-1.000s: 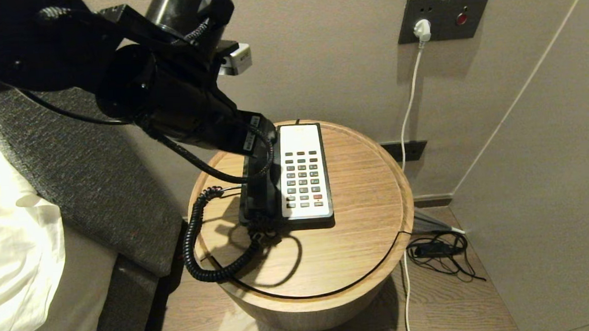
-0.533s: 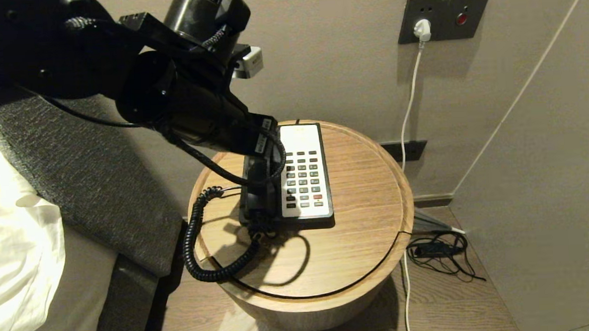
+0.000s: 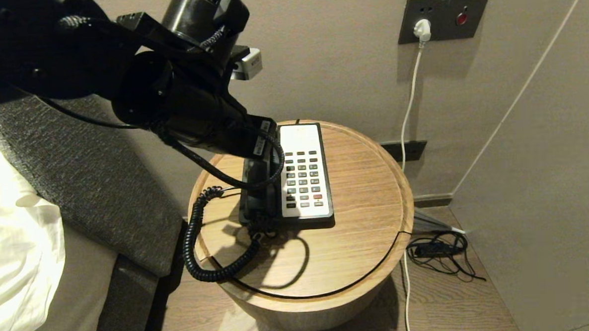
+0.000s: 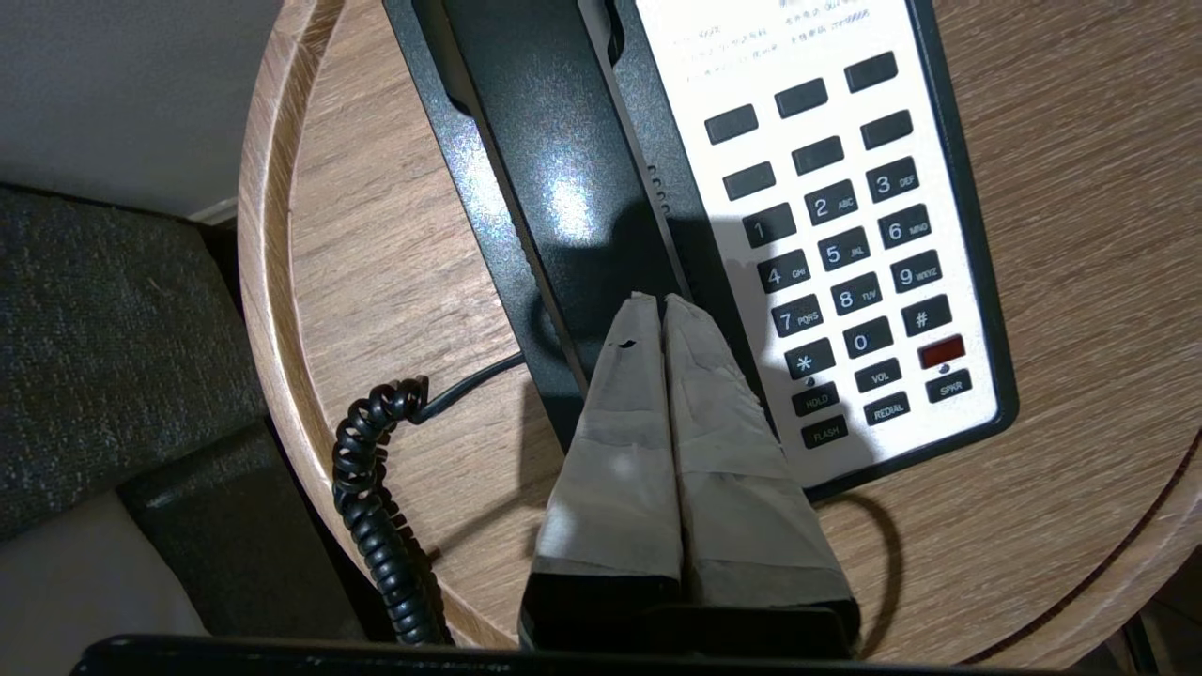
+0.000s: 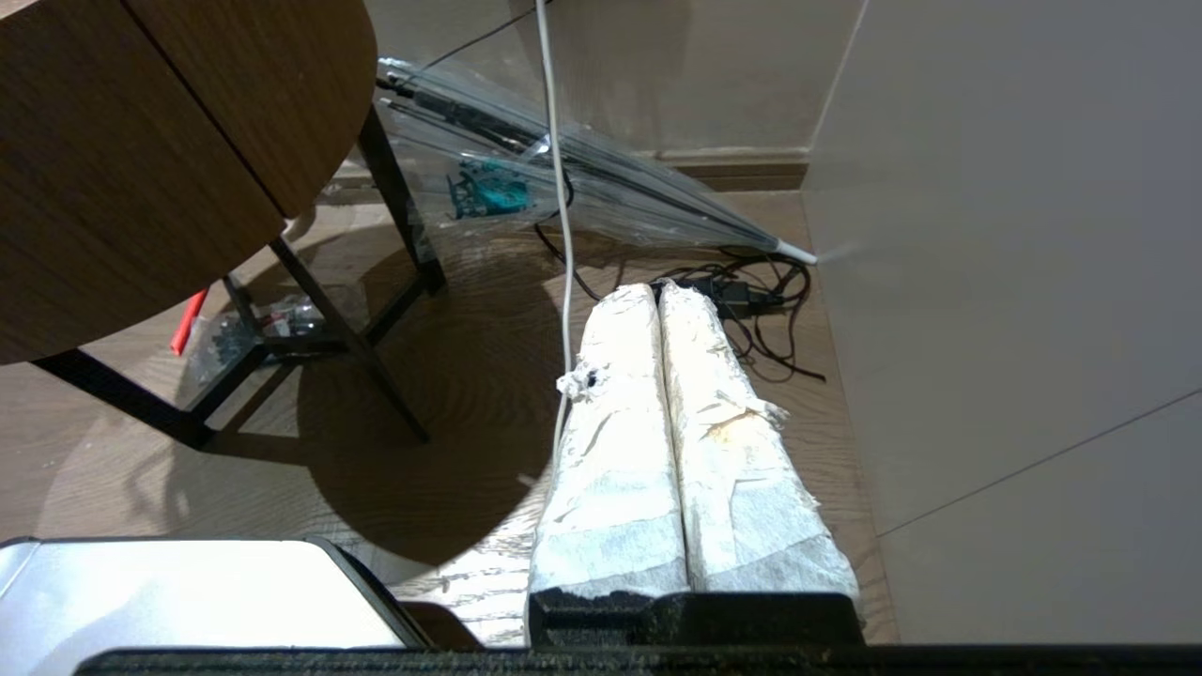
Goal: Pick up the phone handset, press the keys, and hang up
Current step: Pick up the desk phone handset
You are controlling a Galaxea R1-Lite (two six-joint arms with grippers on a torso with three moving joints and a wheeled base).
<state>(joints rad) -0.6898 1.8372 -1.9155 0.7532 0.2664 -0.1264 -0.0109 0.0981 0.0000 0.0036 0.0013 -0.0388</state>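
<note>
Round wooden desk (image 3: 367, 232) carries the phone base (image 3: 302, 172); white keypad face lies just to the right-hand side of the left gripper (image 4: 662, 302) as seen from the head camera. Handset (image 4: 554, 178) rests in its cradle along the base's left edge, directly under and ahead of the left jaws. Left jaws pressed together, holding nothing, tips over the handset's lower half; contact cannot be told. Coiled cord (image 3: 198, 239) hangs off the desk edge to the left of the jaws. Right gripper (image 5: 659, 293) parked high over the floor, jaws closed, empty.
</note>
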